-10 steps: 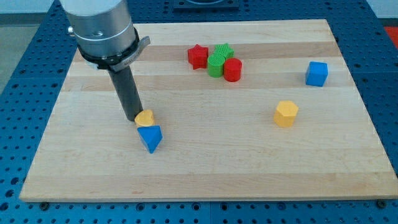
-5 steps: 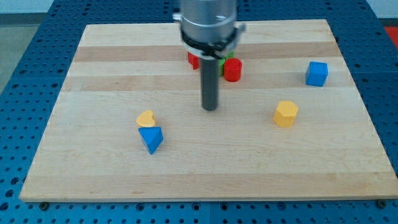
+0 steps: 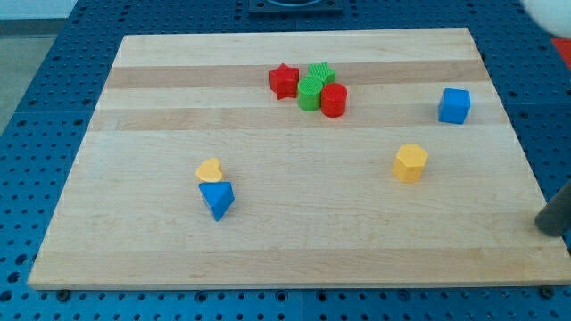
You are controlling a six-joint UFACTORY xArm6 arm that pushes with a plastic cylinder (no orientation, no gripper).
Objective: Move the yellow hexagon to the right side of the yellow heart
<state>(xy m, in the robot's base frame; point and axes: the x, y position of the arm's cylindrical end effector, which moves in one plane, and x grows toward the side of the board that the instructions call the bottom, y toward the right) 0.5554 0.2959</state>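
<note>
Over on the view's left of the pale wooden bench, the small yellow plastic heart block sits with the blue plastic triangular block touching it just below. Toward the view's top, near the middle, a tight cluster huddles together: a red plastic star block, two green ribbed plastic blocks whose shapes I cannot quite make out, and a red plastic cylinder block. Further to the view's right stands the yellow plastic hexagon block, well apart from the heart, with open board between them. A blue plastic cube block rests above it near the right edge. At the far right edge, low down, the dark rod pokes into view, my tip off past the hexagon on its right and lower side, touching nothing. There is no claw on this arm, so nothing is open or closed. To do the push well, I would bring the tip round to the hexagon's right face and shove it steadily leftward, stopping just beside the heart without nudging it or the triangle.
</note>
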